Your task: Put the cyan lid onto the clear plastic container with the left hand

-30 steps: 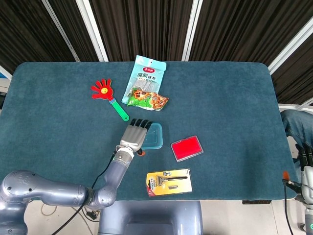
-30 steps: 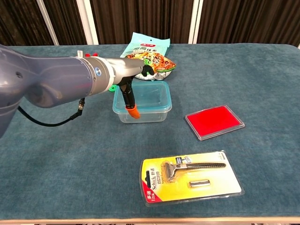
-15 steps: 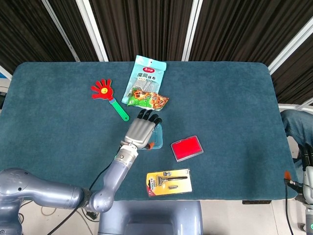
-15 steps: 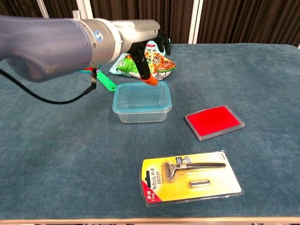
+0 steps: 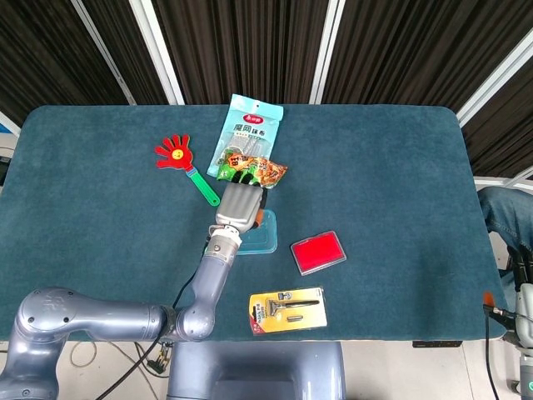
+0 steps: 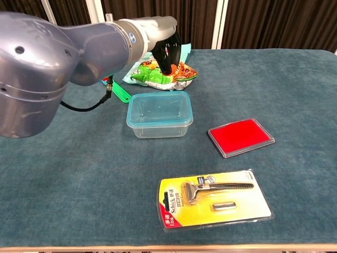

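Note:
The clear plastic container (image 6: pixel 159 113) stands mid-table with the cyan lid (image 5: pixel 260 233) lying flat on top of it, its cyan rim (image 6: pixel 158 124) running around the upper edge. My left hand (image 5: pixel 240 205) hovers above the container's far edge and holds nothing, its dark fingers (image 6: pixel 168 47) reaching over the snack packet (image 6: pixel 164 74). In the chest view the left hand (image 6: pixel 166 51) is lifted clear of the lid. My right hand (image 5: pixel 522 273) hangs off the table's right side, fingers straight and empty.
A flat red case (image 6: pixel 241 136) lies right of the container and a carded razor pack (image 6: pixel 213 198) sits near the front edge. Behind the container are a cyan bag (image 5: pixel 246 132) and a red hand-shaped clapper (image 5: pixel 175 153) with a green handle.
My left hand has lifted off the lidded container and moved away toward the snack packet at the far side. The container, its lid and the right hand have stayed put.

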Controlling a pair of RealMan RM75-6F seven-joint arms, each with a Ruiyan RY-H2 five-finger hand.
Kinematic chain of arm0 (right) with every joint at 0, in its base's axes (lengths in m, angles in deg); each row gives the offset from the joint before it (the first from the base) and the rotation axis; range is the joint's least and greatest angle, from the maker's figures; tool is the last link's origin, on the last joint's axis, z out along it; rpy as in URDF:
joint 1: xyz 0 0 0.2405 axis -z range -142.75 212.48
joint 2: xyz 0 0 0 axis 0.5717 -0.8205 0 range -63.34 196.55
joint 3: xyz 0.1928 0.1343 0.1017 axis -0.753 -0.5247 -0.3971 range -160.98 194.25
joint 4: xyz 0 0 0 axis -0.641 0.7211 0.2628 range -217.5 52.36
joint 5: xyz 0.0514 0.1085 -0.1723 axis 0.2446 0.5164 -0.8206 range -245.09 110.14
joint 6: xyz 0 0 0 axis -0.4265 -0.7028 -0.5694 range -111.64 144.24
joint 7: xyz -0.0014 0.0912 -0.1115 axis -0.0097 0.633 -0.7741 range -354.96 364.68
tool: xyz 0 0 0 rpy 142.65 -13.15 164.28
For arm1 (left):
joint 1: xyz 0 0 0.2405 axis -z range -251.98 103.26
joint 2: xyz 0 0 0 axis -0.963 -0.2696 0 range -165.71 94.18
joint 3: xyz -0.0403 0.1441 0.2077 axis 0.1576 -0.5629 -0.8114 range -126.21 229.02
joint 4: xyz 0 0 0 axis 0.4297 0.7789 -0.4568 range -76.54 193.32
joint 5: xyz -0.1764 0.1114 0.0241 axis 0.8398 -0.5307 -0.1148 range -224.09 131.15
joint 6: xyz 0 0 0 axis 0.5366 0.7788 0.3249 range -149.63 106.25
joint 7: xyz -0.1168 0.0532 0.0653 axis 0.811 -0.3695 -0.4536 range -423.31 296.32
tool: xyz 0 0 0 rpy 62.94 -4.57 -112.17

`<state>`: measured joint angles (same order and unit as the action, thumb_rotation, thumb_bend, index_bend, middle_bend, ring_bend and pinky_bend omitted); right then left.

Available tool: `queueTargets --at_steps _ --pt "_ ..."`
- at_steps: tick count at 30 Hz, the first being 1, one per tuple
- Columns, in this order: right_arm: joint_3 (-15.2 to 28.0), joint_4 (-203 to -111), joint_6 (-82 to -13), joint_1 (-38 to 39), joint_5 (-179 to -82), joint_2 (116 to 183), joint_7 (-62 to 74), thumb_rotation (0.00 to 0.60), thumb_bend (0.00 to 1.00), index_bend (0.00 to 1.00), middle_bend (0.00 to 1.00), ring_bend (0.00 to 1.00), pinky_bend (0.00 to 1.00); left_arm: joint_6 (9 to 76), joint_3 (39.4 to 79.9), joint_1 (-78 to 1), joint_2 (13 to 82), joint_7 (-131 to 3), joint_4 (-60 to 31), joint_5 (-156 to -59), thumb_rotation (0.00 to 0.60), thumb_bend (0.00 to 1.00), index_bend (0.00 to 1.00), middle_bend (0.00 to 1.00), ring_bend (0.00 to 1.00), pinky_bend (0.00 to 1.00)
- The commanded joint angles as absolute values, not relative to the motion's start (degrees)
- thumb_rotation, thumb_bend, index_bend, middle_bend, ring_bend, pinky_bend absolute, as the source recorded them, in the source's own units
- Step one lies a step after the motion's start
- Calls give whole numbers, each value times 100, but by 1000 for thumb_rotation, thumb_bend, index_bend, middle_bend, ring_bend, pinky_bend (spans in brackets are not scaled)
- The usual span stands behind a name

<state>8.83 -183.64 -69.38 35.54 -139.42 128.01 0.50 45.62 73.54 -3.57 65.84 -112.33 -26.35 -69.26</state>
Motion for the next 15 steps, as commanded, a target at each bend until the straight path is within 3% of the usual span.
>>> queueTargets --at_steps 1,7,15 --pt "883 -18364 -6937 3554 -13943 12801 51 600 414 35 0 0 0 4432 7318 -353 6689 -11159 -2427 -6972 600 471 565 450 207 165" --pt "874 -18368 -6921 3546 -13926 12799 53 600 414 35 0 0 0 4337 7264 -333 6840 -11116 -2156 -7088 600 505 582 529 261 190" --pt "870 -18389 -6899 3539 -13909 12781 52 600 414 35 0 0 0 4084 7215 -306 7125 -11083 -1593 -7092 600 512 586 547 275 204"
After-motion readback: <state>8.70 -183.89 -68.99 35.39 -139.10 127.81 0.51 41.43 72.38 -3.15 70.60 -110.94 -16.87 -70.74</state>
